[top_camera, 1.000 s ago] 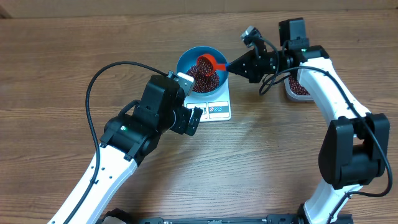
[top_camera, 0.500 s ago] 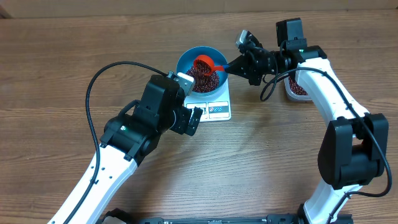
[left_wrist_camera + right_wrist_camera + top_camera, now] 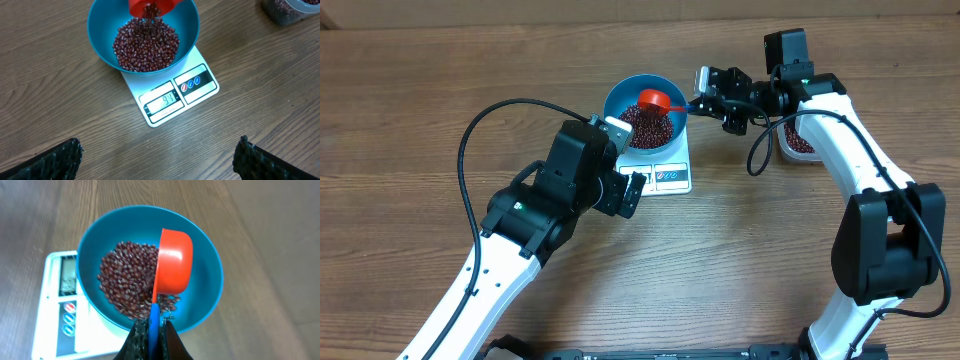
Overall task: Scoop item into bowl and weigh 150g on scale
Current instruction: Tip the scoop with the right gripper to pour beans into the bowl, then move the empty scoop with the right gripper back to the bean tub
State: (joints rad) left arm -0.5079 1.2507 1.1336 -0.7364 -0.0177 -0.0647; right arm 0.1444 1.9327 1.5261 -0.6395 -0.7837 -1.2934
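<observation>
The blue bowl (image 3: 617,98) stands on the white scale (image 3: 672,176) and holds a pile of red-brown beans (image 3: 646,124). My right gripper (image 3: 698,100) is shut on the blue handle (image 3: 155,317) of a red scoop (image 3: 175,265). The scoop is rolled onto its side over the bowl (image 3: 210,280), and beans (image 3: 146,45) fall from its mouth (image 3: 150,6). My left gripper (image 3: 632,192) hangs open over bare wood in front of the scale (image 3: 172,100). Nothing lies between its fingertips (image 3: 65,156).
A clear plastic tub (image 3: 798,140) with more beans stands to the right of the scale, under the right arm; its corner shows in the left wrist view as tub (image 3: 290,10). The left arm's black cable (image 3: 470,140) loops over the table at left.
The right wrist has rolled and turned the scoop from level to on its side, so its beans spill into the bowl. The left arm has not moved.
</observation>
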